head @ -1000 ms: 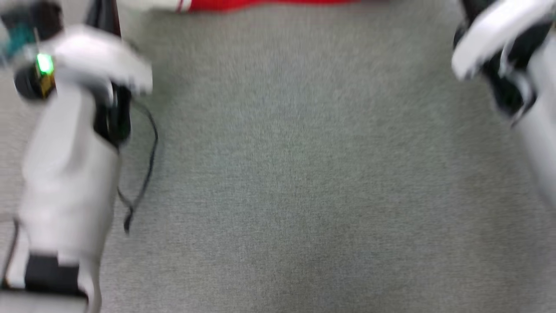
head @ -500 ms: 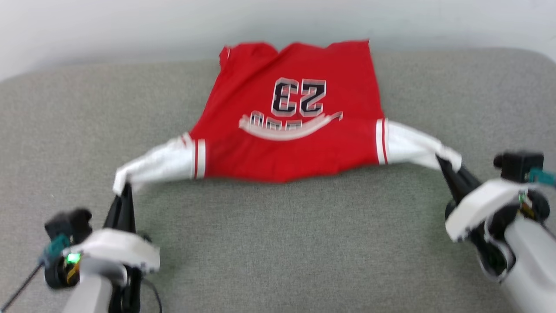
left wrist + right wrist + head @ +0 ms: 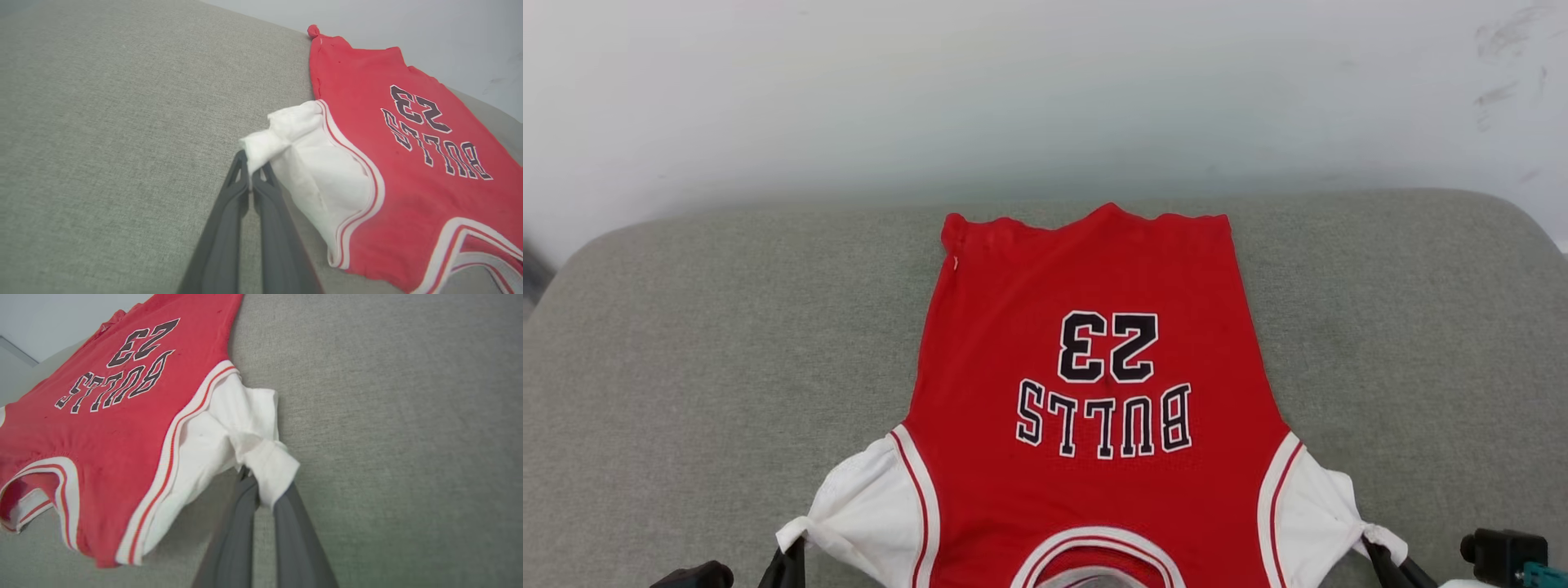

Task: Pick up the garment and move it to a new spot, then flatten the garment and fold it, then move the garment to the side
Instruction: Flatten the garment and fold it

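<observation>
The garment (image 3: 1094, 384), a red jersey T-shirt with white sleeves and black "BULLS 23" lettering, lies front-up on the grey cushion, hem toward the wall and collar toward me. My left gripper (image 3: 250, 173) is shut on the tip of the garment's left white sleeve (image 3: 866, 506), and shows at the head view's bottom edge (image 3: 788, 555). My right gripper (image 3: 256, 489) is shut on the tip of the right white sleeve (image 3: 1327, 510), and shows at the head view's bottom right (image 3: 1376, 551). Both sleeves are pulled outward.
The grey fabric cushion (image 3: 686, 343) spreads wide on both sides of the garment, with rounded far corners. A pale wall (image 3: 1045, 98) rises right behind its far edge. Grey fabric also shows in both wrist views (image 3: 102, 122) (image 3: 408, 416).
The head camera has tilted up from bare cushion to the whole garment and wall. The garment now lies stretched out flat, where half a second ago its lower chest was bunched.
</observation>
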Robot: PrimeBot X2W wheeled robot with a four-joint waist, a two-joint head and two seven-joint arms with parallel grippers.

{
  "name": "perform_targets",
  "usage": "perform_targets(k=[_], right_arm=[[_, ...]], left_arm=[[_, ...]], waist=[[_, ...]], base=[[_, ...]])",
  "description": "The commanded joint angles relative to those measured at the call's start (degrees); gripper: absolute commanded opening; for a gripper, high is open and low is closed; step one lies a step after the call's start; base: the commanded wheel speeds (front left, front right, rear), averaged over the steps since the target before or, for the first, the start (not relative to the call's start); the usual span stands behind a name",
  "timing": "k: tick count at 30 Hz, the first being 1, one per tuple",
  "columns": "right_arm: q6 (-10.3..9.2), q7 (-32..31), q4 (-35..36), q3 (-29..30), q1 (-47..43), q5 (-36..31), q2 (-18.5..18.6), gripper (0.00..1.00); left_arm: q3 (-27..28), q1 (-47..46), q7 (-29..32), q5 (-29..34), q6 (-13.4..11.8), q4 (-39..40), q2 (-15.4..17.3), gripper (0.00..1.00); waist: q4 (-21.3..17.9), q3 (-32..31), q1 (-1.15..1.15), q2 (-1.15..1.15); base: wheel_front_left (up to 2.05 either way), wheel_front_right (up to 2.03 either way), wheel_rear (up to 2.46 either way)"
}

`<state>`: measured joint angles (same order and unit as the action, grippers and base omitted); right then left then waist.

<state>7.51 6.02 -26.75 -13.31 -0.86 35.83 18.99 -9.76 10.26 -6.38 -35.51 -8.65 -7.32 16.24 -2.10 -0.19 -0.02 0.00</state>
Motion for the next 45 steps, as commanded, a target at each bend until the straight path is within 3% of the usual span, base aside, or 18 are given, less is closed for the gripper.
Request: perform_targets(k=[1,3,9,14,24,33,38,45], right_arm=[[-0.04,-0.8,1.2,1.0,-1.3,-1.0,-0.7,0.44],[-0.04,-2.4,3.2,2.9,-2.9,-2.5,-1.7,1.0],[-0.04,-5.9,11.2,8.2,-3.9,-6.0,-3.5,1.0],[-0.03,-8.8,14.7,13.9,1.8,-5.8,-2.7,1.0],[-0.03,-20.3,3.9,18.3,26.8,-3.3,4.1,1.0],[-0.03,-37.4,-6.9,18.3,50.5,-5.9,9.7,1.0],[-0.03,-45.1,-10.0,17.3,58.6,-8.3,11.0,1.0],[-0.03,-49.1,-14.2,18.4,63.3,-11.1,9.9,1.0]], left_arm=[[-0.1,0.8,0.3,0.3,-0.5,1.0,0.4,0.0],[-0.6,1.3,0.9,0.7,-0.9,2.7,0.5,0.0],[-1.9,0.7,1.3,2.3,-1.5,6.5,1.0,0.0],[-2.3,-1.1,0.8,3.5,-1.8,9.3,1.3,0.0],[-5.9,-8.9,-0.7,6.7,-0.9,15.5,-0.5,0.0],[-9.1,-15.5,-4.8,8.5,0.9,17.5,-3.8,0.0],[-10.2,-18.3,-6.4,9.0,2.0,17.3,-5.4,0.0],[-10.9,-21.5,-7.6,9.5,3.6,16.5,-6.5,0.0]], waist=[[0.4,-0.5,0.02,0.0],[0.7,-0.6,0.02,0.0],[2.4,-0.3,0.02,0.0],[4.2,2.3,0.02,0.0],[11.7,13.9,0.02,0.0],[17.6,26.3,0.02,0.0],[19.9,31.2,0.02,0.0],[21.8,35.5,0.02,0.0]], base=[[0.0,0.0,0.0],[0.0,0.0,0.0],[0.0,0.0,0.0],[0.0,0.0,0.0],[0.0,0.0,0.0],[0.0,0.0,0.0],[0.0,0.0,0.0],[0.0,0.0,0.0]])
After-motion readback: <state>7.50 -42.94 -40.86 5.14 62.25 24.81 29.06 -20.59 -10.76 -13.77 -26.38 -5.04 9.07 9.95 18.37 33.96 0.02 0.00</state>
